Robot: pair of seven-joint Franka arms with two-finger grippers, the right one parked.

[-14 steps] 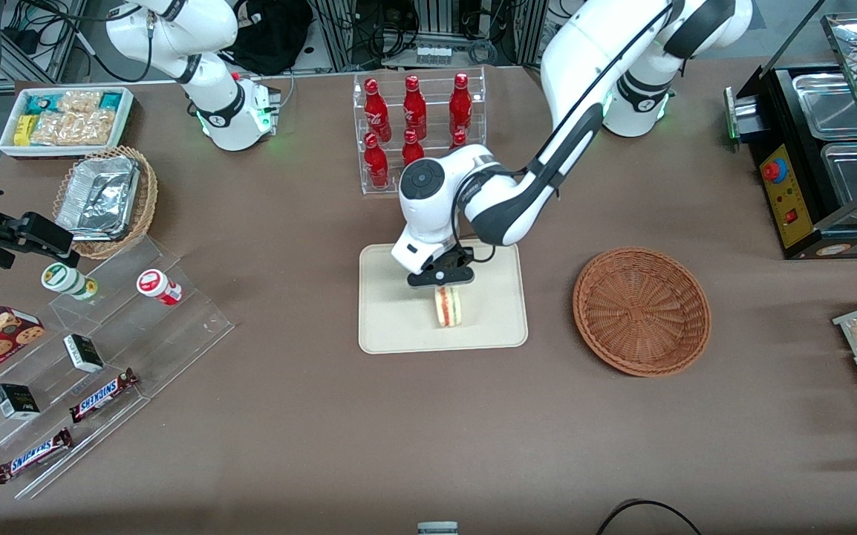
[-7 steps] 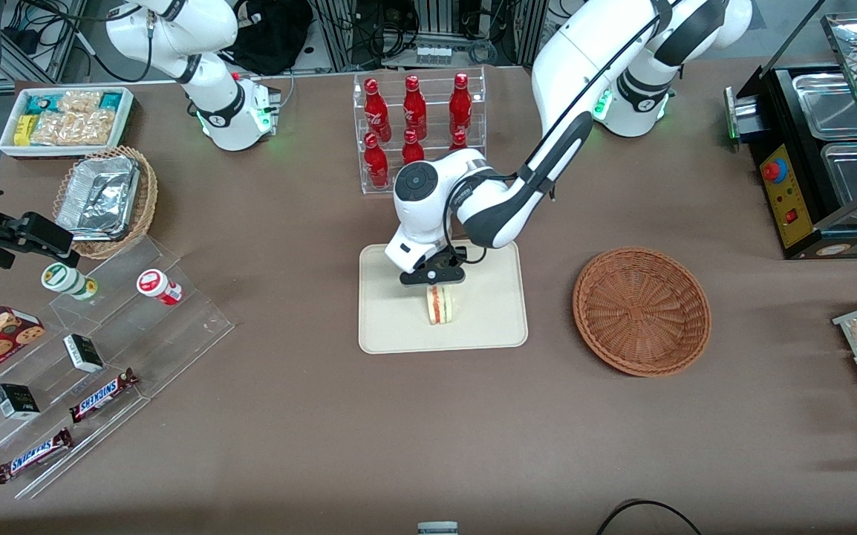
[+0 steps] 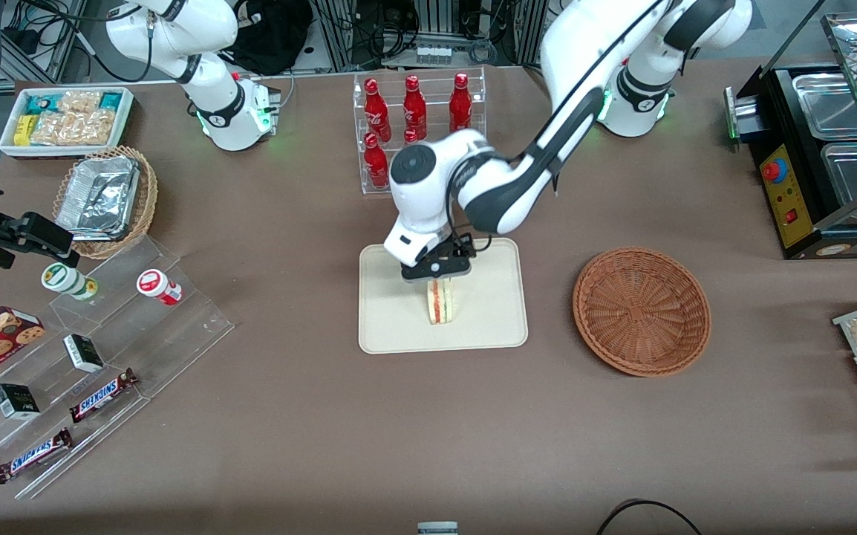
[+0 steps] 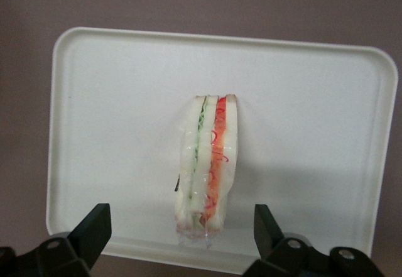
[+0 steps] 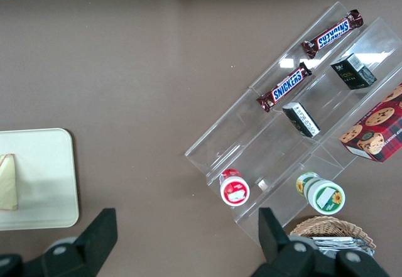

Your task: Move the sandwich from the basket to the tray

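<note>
The sandwich (image 3: 441, 303) stands on its edge near the middle of the cream tray (image 3: 488, 316), red and green filling facing up. My left gripper (image 3: 436, 269) hovers just above it, open. In the left wrist view the two black fingers (image 4: 94, 227) stand wide apart on either side of the sandwich (image 4: 207, 157), not touching it, with the tray (image 4: 113, 101) beneath. The reddish-brown basket (image 3: 642, 310) sits empty beside the tray, toward the working arm's end. The right wrist view catches the tray (image 5: 38, 176) and a corner of the sandwich (image 5: 7, 181).
A clear rack of red bottles (image 3: 417, 126) stands farther from the front camera than the tray. Toward the parked arm's end are an acrylic step shelf with snacks (image 3: 102, 349), a tan basket with foil (image 3: 105, 200) and a white snack box (image 3: 64, 119). A black warmer (image 3: 822, 163) sits toward the working arm's end.
The gripper carried the sandwich slightly toward the parked arm's end, then rose a little off it. The sandwich now stands on the tray by itself.
</note>
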